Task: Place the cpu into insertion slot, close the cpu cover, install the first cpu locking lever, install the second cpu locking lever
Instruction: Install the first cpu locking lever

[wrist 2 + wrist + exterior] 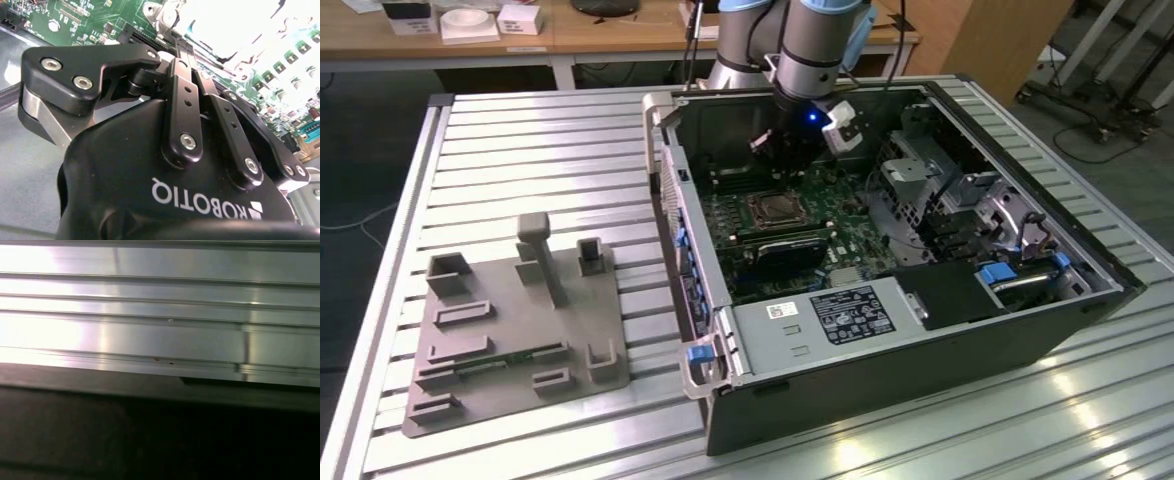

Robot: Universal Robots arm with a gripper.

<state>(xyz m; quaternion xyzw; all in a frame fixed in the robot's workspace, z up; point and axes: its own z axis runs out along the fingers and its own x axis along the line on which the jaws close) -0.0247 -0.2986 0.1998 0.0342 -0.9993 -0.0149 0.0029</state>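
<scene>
Green motherboard (87,20) behind gripper (182,47)

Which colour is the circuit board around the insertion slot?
Green; the circuit board around the insertion slot shows best in the exterior view.

Your hand (187,55) is matte black with silver screw heads, and the motherboard (834,215) beneath it is green. Just below the hand, the insertion slot (775,209) shows a dark centre inside a silvery rim. The surface (534,150) is pale grey, ribbed metal; the case's clips (698,353) are blue.
</scene>
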